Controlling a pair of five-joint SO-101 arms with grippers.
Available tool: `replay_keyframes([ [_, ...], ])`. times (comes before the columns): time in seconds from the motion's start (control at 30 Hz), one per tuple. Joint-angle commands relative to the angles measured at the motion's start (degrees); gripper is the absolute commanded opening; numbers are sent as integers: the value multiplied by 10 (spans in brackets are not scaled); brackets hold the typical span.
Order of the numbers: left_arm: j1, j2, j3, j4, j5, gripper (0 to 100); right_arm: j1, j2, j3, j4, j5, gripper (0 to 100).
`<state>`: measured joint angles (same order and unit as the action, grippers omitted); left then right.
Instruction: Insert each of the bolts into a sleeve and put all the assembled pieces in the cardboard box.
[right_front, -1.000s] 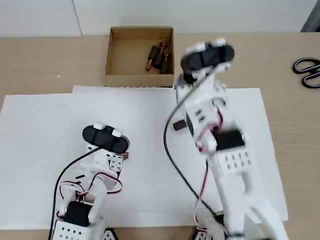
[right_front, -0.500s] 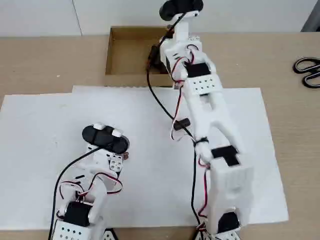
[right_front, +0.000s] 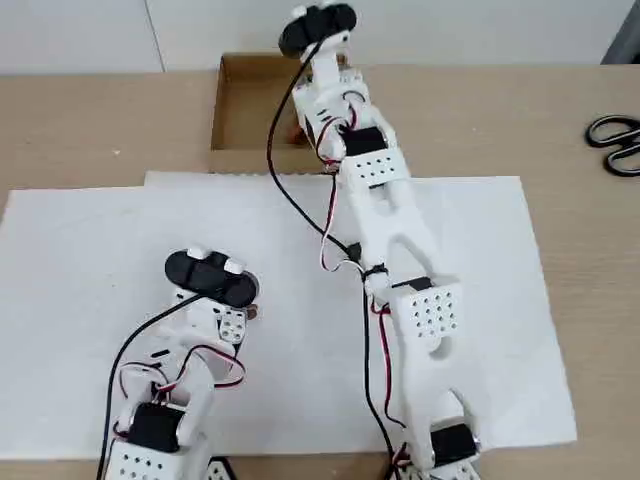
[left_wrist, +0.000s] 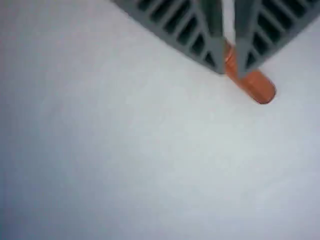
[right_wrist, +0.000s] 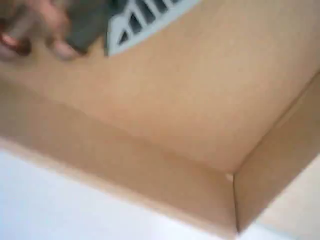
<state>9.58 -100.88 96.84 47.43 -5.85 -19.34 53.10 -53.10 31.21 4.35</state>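
My left gripper (left_wrist: 229, 67) is shut on a copper-coloured bolt (left_wrist: 257, 89), whose rounded end sticks out past the grey fingertips just above the white paper. In the high view it sits low at the left (right_front: 250, 312). The right arm (right_front: 350, 150) stretches out over the cardboard box (right_front: 240, 110) at the back. My right gripper (right_wrist: 102, 42) is down inside the box (right_wrist: 125, 165), above its floor and close to blurred copper pieces (right_wrist: 57, 47). In the high view the arm hides the pieces in the box.
A large white paper sheet (right_front: 100, 260) covers the table's middle under both arms. Black scissors (right_front: 615, 140) lie at the far right edge on the bare wood. The box's left half shows bare cardboard.
The right arm has swung from the paper beside the box's right corner to reach out over and into the box. The left arm has kept still with its bolt.
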Motion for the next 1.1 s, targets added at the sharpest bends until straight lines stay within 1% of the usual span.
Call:
replay_keyframes([
  [0.0, -3, -7, -3, 4, -4, 6, -1, -29, -51, 75, 4, 199],
  [0.23, -3, -7, -3, 4, -4, 6, 10, -97, -143, 337, 6, 198],
  [0.57, -3, -7, -3, 4, -4, 6, 30, -118, -213, 569, 10, 198],
  [0.63, -3, -7, -3, 4, -4, 6, 31, -118, -222, 612, 38, 198],
  [0.7, -3, -7, -3, 4, -4, 6, 30, -117, -216, 646, 82, 198],
  [0.87, -3, -7, -3, 4, -4, 6, 33, -129, -141, 659, 184, 198],
  [0.93, -3, -7, -3, 4, -4, 6, 29, -154, -90, 660, 226, 198],
  [1.07, -3, -7, -3, 4, -5, 6, 22, -231, 59, 657, 343, 198],
])
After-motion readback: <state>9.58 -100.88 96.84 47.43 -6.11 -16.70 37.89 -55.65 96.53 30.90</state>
